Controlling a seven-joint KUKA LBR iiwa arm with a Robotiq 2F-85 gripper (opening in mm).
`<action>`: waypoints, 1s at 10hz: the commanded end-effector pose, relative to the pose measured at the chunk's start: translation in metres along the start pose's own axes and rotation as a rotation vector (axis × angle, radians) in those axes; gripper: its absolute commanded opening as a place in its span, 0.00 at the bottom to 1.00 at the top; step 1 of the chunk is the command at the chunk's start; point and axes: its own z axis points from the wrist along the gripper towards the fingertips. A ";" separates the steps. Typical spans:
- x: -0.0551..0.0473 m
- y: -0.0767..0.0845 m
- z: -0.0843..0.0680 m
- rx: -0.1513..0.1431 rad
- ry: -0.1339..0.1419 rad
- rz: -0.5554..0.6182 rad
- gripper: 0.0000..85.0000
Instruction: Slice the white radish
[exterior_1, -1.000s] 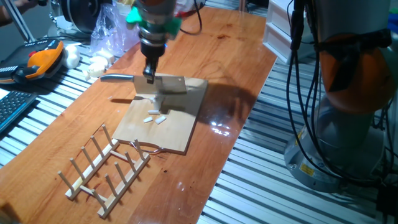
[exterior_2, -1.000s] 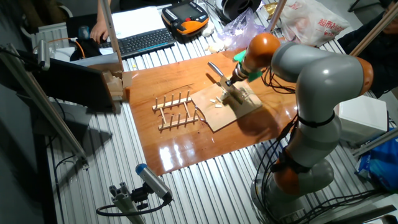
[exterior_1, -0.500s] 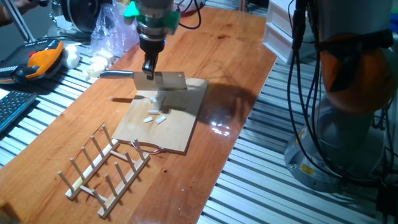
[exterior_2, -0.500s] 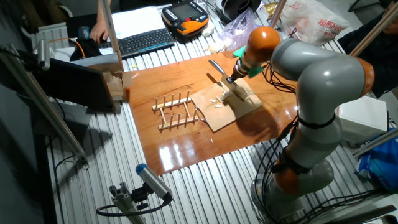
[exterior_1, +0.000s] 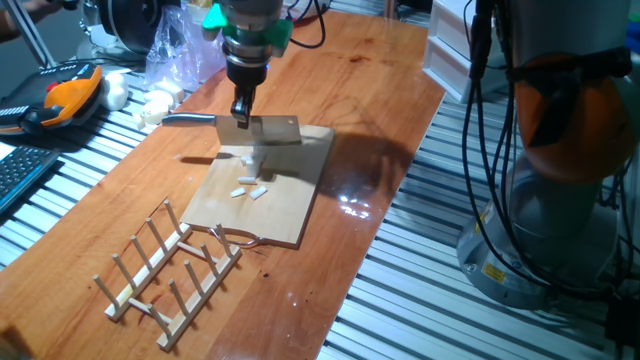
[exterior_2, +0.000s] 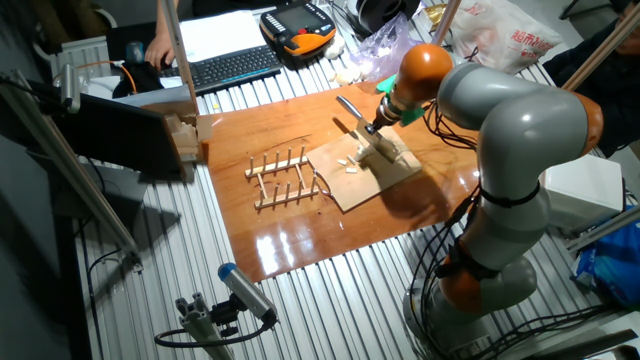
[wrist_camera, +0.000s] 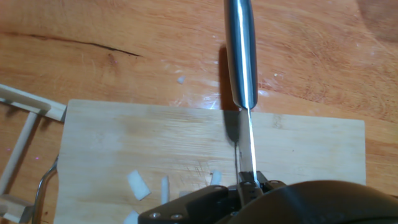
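In one fixed view, the wooden cutting board (exterior_1: 265, 195) lies on the wooden counter (exterior_1: 370, 110), and the gripper (exterior_1: 241, 117) hangs over the board's far edge, clamped on the spine of a cleaver (exterior_1: 262, 131) whose broad blade stands upright just above the board with its shiny handle pointing off the board's far left corner. The white radish (exterior_1: 250, 187) lies as a few small flat bits near the middle of the board, in front of the blade and apart from it. A wooden dish rack (exterior_1: 170, 262) sits off the board's near left corner, a plastic bag (exterior_1: 180, 55) and some rounded white lumps (exterior_1: 150, 105) lie beyond the board's far left side, and an orange teach pendant (exterior_1: 65, 95) rests further left still. In the other fixed view, the gripper (exterior_2: 372, 127) again grips the cleaver (exterior_2: 358, 125) over the cutting board (exterior_2: 365, 170), with the white radish (exterior_2: 350, 165) pieces on the board on the side toward the dish rack (exterior_2: 285, 178); a keyboard (exterior_2: 230, 65) lies on the ribbed metal well beyond the board. In the hand view, the gripper (wrist_camera: 247, 180) pinches the thin back of the cleaver (wrist_camera: 244, 134), its shiny handle running away across the board's far edge over the counter (wrist_camera: 124, 43); the white radish (wrist_camera: 138, 185) slices lie on the cutting board (wrist_camera: 124, 137) to the left of the blade, close to it but not touching.
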 end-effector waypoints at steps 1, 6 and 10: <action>0.000 0.000 -0.001 0.001 0.001 0.000 0.00; 0.001 -0.005 -0.004 0.004 0.008 -0.007 0.00; 0.006 -0.006 0.004 -0.006 -0.002 -0.006 0.00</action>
